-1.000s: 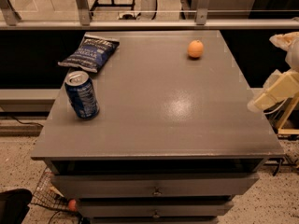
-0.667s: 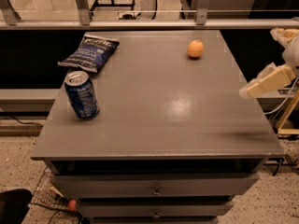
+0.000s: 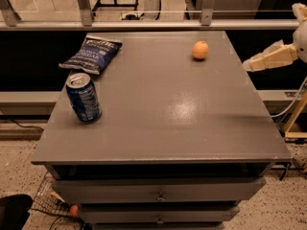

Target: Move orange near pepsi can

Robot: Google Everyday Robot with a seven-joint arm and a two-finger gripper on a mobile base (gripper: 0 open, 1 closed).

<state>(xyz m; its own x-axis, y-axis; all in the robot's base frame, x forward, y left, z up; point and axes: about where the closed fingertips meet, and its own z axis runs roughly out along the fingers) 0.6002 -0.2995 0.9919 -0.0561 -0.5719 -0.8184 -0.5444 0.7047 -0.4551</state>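
Observation:
The orange [image 3: 200, 50] sits on the grey table top [image 3: 163, 109] near its far right corner. The pepsi can [image 3: 83, 97] stands upright near the table's left edge, towards the front. My gripper [image 3: 250, 64] is at the right edge of the camera view, just off the table's right side, level with the orange and to its right. It holds nothing that I can see.
A flat dark blue chip bag [image 3: 92, 54] lies at the far left of the table, behind the can. A metal rail [image 3: 144, 25] runs behind the table. Drawers [image 3: 158, 191] face the front. A wire basket with a small reddish ball [image 3: 73, 210] sits on the floor, lower left.
My gripper has moved up and back along the table's right side, from near the front right part towards the level of the orange. The orange, can and bag have not moved.

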